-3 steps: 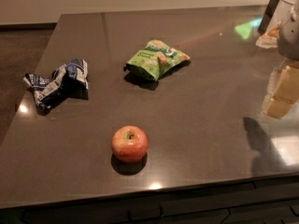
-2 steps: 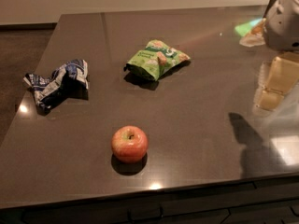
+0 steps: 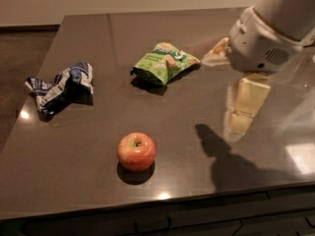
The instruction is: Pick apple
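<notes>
We see the gripper (image 3: 217, 52) above the bench (image 3: 88, 38) towards its far right corner; open or closed, we cannot tell. A green bag (image 3: 165, 61) lies just left of it. The apple (image 3: 136, 151) sits near the front edge, a blue bag (image 3: 61, 85) by the left edge.

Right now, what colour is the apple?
The apple is red, yellowish near its stem, seen in the camera view; the gripper hovers at upper right.

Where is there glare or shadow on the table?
Camera view: glare patch on the table at its right edge, small glints near the front; the apple casts a short shadow forward; the gripper, upper right, throws a dark shadow and pale reflection.
</notes>
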{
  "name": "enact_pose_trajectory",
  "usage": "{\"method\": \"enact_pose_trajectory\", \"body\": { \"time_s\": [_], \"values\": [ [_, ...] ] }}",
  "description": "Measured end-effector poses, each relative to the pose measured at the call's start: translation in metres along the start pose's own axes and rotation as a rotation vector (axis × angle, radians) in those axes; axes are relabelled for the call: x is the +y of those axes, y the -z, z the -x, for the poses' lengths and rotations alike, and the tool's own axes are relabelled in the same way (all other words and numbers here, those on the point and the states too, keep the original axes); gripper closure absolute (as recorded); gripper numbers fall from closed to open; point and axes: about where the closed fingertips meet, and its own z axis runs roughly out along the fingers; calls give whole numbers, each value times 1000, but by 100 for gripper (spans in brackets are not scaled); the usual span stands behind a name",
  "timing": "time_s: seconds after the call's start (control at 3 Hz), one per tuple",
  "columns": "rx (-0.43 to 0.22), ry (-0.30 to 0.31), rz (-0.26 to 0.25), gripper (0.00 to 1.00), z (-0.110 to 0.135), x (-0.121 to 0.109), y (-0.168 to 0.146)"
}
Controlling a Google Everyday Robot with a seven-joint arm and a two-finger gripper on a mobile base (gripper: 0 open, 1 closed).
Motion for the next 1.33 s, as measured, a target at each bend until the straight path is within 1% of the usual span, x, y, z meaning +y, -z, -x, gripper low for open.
{"method": "enact_pose_trajectory", "body": {
  "time_s": [0.33, 0.67, 1.0, 1.33],
  "values": [
    [-47, 65, 60, 0, 29, 24, -39],
    [-74, 110, 106, 0, 46, 38, -79],
    [-95, 141, 122, 0, 61, 42, -111],
    [-125, 151, 116, 0, 76, 41, -131]
  ]
}}
